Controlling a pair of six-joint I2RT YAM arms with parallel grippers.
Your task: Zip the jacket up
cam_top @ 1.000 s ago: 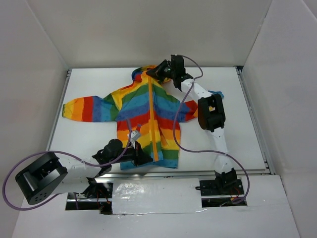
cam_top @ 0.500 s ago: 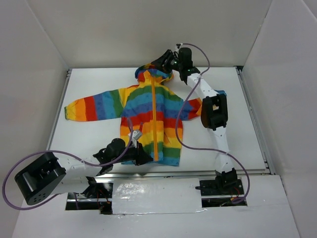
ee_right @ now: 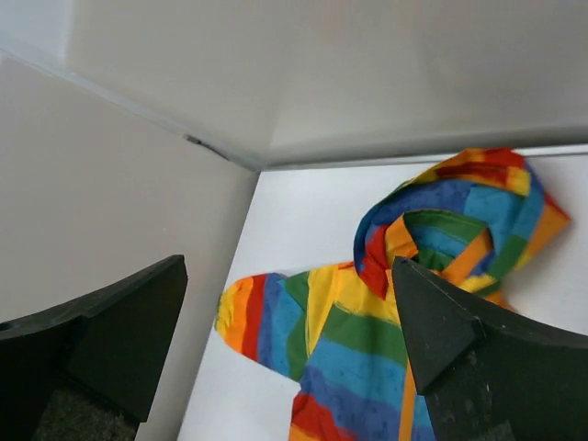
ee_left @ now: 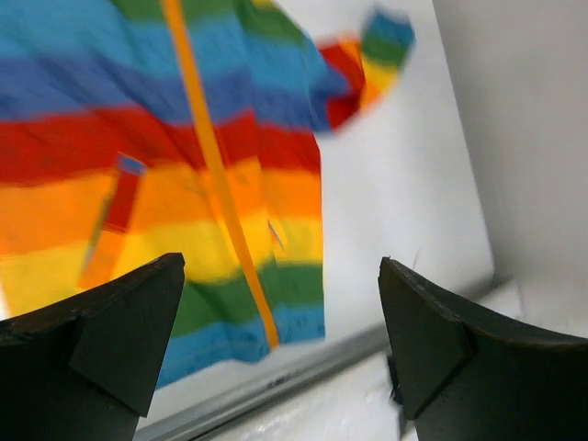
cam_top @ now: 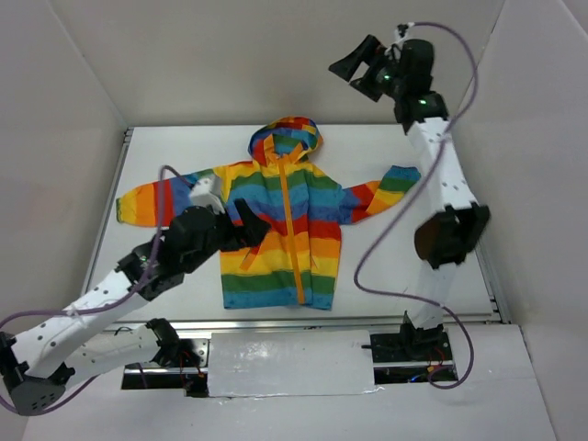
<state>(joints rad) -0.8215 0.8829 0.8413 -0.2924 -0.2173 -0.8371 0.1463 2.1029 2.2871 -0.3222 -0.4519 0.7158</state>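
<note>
The rainbow-striped jacket (cam_top: pixel 317 230) lies flat on the white table (cam_top: pixel 404 266), hood (cam_top: pixel 287 138) toward the back and sleeves spread. Its orange zipper (cam_top: pixel 291 239) runs closed down the front to the hem. My left gripper (cam_top: pixel 257 234) hovers above the jacket's left front, open and empty. In the left wrist view the jacket (ee_left: pixel 138 138), its zipper (ee_left: pixel 216 184) and hem lie below the open gripper (ee_left: pixel 280 312). My right gripper (cam_top: pixel 354 75) is raised high at the back, open. From the right wrist view the hood (ee_right: pixel 469 211) and one sleeve (ee_right: pixel 257 312) lie far beneath that gripper (ee_right: pixel 289 312).
White enclosure walls (cam_top: pixel 83 138) stand on three sides. A metal rail (cam_top: pixel 367 322) runs along the table's near edge, with a crinkled silvery patch (cam_top: pixel 289 363) in front of it. Purple cables (cam_top: pixel 386 234) loop beside both arms.
Both grippers have opened and let go of the jacket. The left one rose from the hem to over the left front; the right one lifted from the collar high up. The jacket settled flat.
</note>
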